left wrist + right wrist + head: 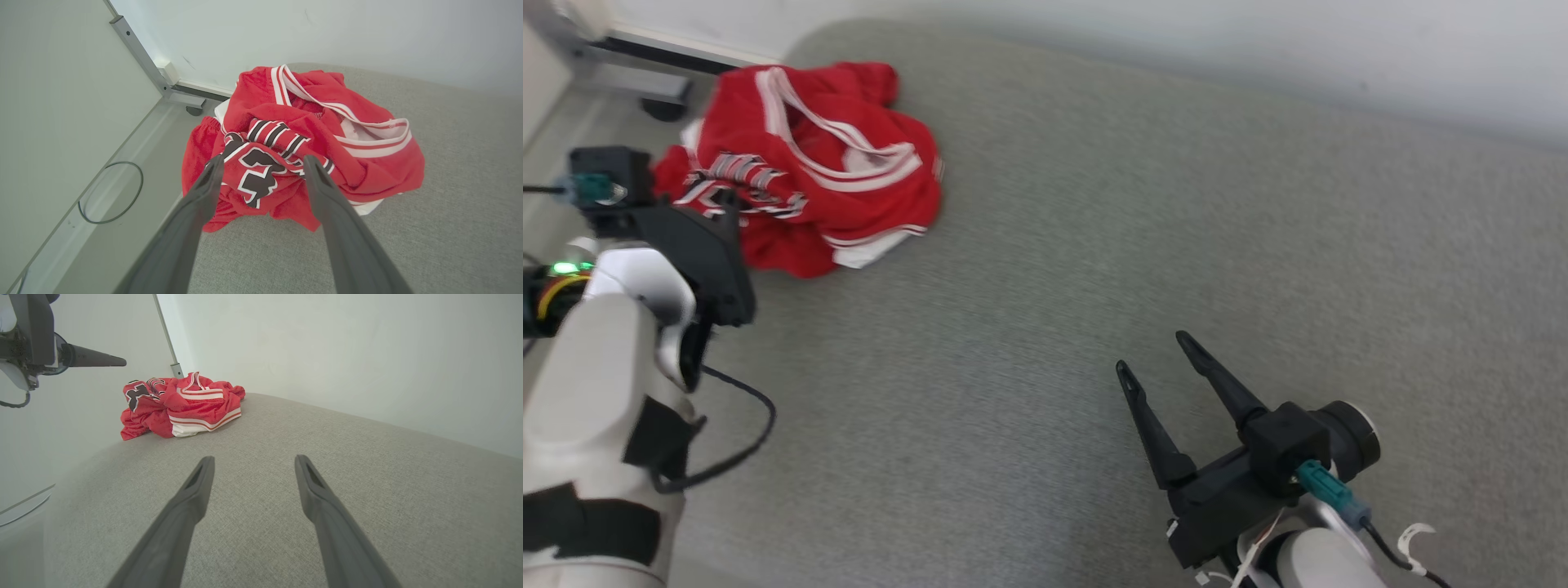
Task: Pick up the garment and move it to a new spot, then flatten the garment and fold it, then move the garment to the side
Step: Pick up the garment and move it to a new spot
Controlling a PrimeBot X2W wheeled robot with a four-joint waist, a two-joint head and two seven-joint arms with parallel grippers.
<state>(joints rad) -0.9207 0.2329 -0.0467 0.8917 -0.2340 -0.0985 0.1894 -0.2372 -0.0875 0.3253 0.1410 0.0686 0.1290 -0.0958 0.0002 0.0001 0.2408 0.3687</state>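
Red jersey (809,171) sits crumpled at the far left corner of the grey cushion (1143,204); it looks light, floppy and kinda slick, so I'd pinch a raised fold on top. Left gripper (263,161) hangs spread wide just above it, and right gripper (1152,352) is equally wide near the cushion's front, both empty.

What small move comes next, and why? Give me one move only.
Probably lower the left gripper onto the red shirt and close. Its jaws stand open, aimed at the crumpled heap from above without touching it. The shirt lies bunched at a corner of the grey cushion, not yet picked up, and the right gripper hangs open over bare fabric, well away.
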